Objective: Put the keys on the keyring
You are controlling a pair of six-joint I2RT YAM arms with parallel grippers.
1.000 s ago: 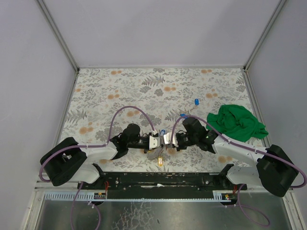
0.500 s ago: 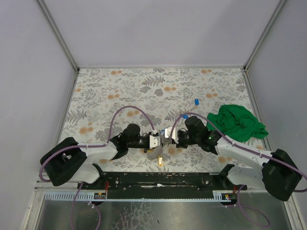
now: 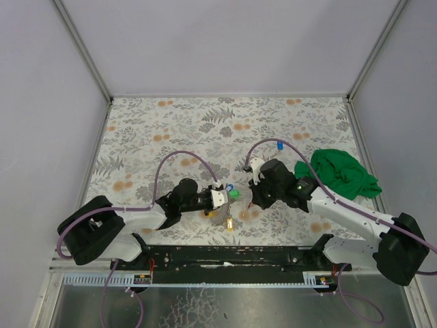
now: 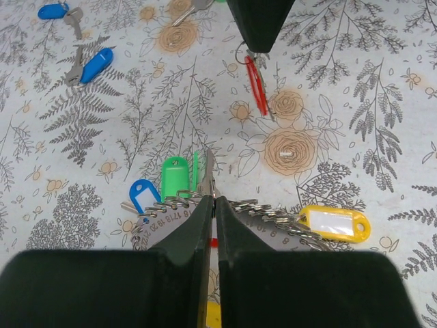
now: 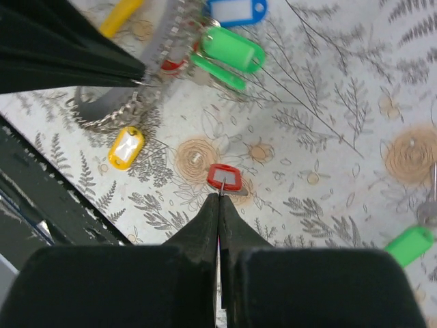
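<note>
My left gripper (image 4: 214, 199) is shut on the keyring (image 4: 273, 215), a grey numbered disc edged with small metal loops. Yellow (image 4: 334, 224), green (image 4: 173, 175) and blue (image 4: 143, 195) tags hang from it. My right gripper (image 5: 219, 196) is shut on the thin loop of a red-tagged key (image 5: 224, 178) and holds it just above the patterned table. In the top view, the two grippers (image 3: 222, 197) (image 3: 254, 199) face each other a short way apart. Two blue-tagged keys (image 4: 95, 65) (image 4: 53, 10) lie loose on the table.
A green cloth (image 3: 341, 174) is bunched at the right of the table. One blue key (image 3: 279, 145) lies alone further back. A green-tagged key (image 5: 407, 242) rests to the right of my right gripper. The black rail (image 3: 232, 256) runs along the near edge.
The right gripper has pulled back and to the right from the left gripper, carrying the red-tagged key. A gap now shows between them. The left gripper has stayed nearly still.
</note>
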